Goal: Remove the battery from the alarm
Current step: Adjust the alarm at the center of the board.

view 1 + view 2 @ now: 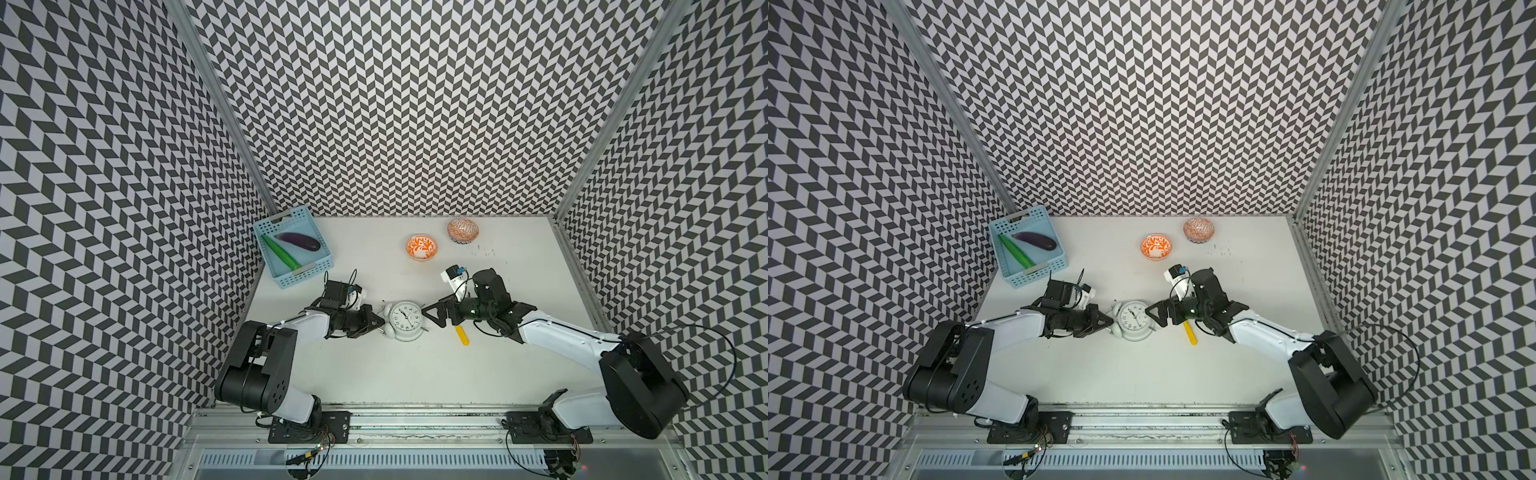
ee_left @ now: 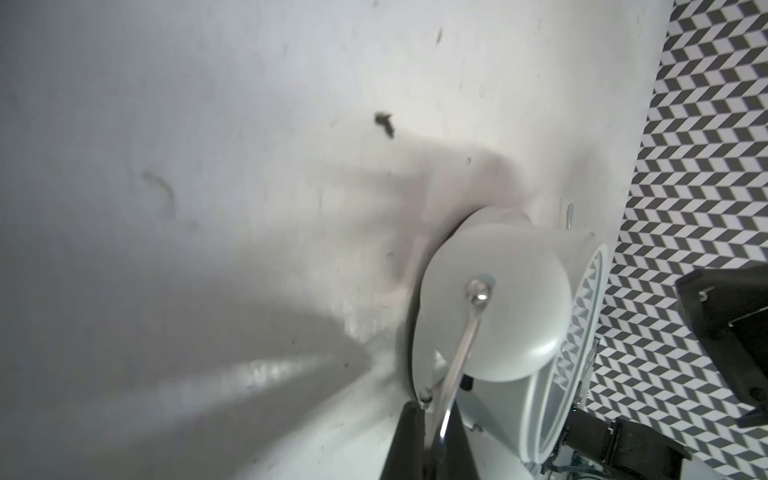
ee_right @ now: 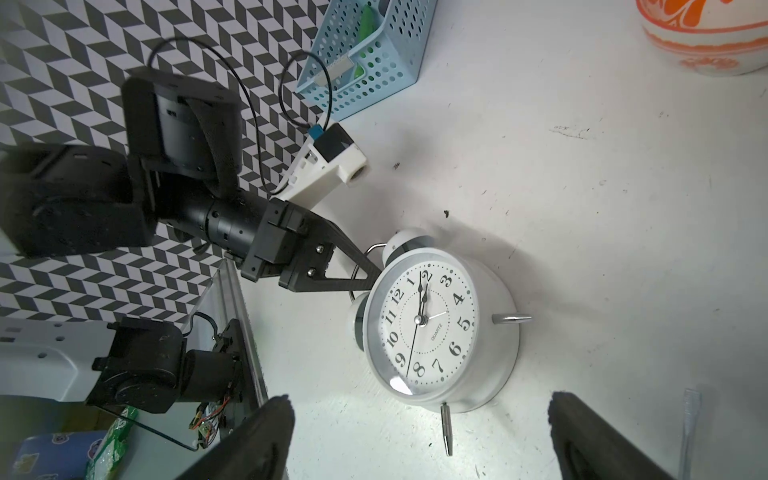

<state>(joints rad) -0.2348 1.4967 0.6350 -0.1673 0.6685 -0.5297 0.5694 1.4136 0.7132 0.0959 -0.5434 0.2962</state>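
Observation:
The alarm (image 1: 406, 321) (image 1: 1133, 320) lies on its back in the middle of the white table, its white face with black numerals (image 3: 428, 328) turned up. My left gripper (image 1: 380, 323) (image 1: 1111, 323) (image 2: 434, 419) is at the bell side, shut on the alarm's thin metal handle (image 2: 461, 353); it also shows in the right wrist view (image 3: 374, 274). My right gripper (image 1: 426, 313) (image 1: 1149, 311) (image 3: 419, 415) stands open at the clock's opposite side, by its metal feet, with nothing between its fingers (image 3: 257, 440). The battery is hidden.
A yellow-handled screwdriver (image 1: 462, 335) (image 1: 1191, 333) lies under my right wrist, just right of the clock. Two orange-patterned bowls (image 1: 422, 247) (image 1: 463, 231) stand at the back. A blue basket (image 1: 286, 216) with an eggplant and a green vegetable sits at the back left.

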